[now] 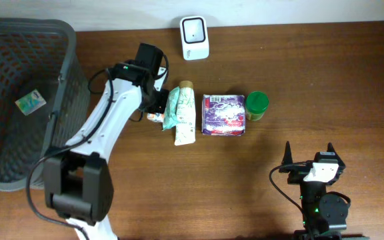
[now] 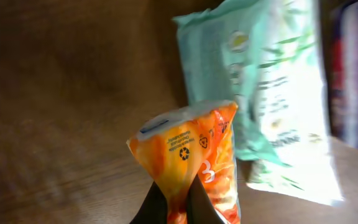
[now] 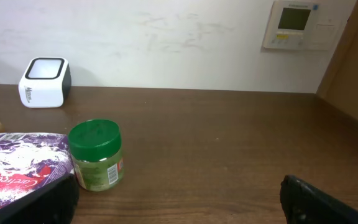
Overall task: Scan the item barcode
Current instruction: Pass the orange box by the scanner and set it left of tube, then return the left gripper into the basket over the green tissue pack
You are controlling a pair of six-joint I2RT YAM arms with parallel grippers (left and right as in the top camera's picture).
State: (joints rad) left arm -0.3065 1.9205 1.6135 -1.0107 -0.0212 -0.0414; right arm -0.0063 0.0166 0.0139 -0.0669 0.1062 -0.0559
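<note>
The left arm [image 1: 105, 117] is reaching across the tabletop [image 1: 279, 60], and its jaws are clamping shut on one end of a small orange packet [image 2: 188, 155]. The packet is sitting just to the left of a mint-green pack of wipes [image 1: 179, 110], close enough that the two seem to be touching in the overhead view. Whether it is lifting clear of the wood I cannot tell.

In the left wrist view the packet's long axis is running straight out from the jaws, its sealed end pointing away. Only small print and a recycling mark are showing on it, no barcode.

The white scanner [image 1: 194, 29] is standing at the back edge of the tabletop, beyond the packet and a little to its right, with its window facing upward. The move is probably going to mean setting the packet back down on the tabletop just left of the wipes.

The right arm [image 1: 315, 177] is waiting well apart at the near edge, jaws spread wide and holding nothing, so the left arm is by far the nearer.
</note>
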